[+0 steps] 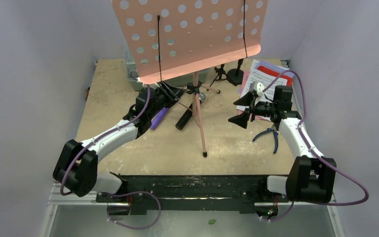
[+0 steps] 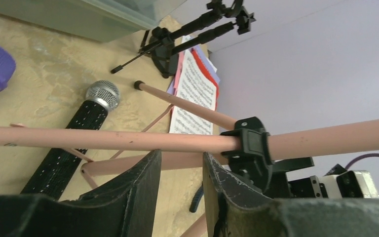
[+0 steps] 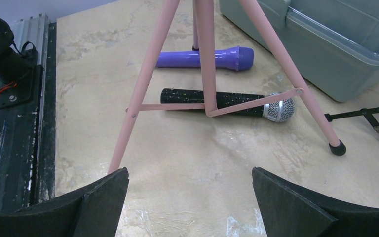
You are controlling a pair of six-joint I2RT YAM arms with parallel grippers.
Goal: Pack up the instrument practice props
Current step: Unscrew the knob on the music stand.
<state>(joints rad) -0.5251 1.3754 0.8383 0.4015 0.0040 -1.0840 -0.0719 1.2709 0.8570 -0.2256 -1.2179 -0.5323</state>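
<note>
We see the pink stand point(image 1: 199, 118) upright in the middle of the tabletop point(image 1: 237, 148), legs spread and holed tray point(image 1: 192, 34) raised, so we judge it is not yet folded for packing. The left jaws sit at the stand's pole, just beside the black collar point(image 2: 249, 143) where the legs join. They stand narrowly apart with nothing between them, probably lined up to work that collar. The right jaws hang wide apart to the stand's right, facing its legs, likely ready to steady it. The purple microphone point(image 1: 159, 118) and black microphone point(image 1: 183, 120) lie among the stand's legs. The sheet music point(image 1: 269, 76) and mic mounts point(image 1: 227, 74) sit behind the stand to its right, unpacked.
</note>
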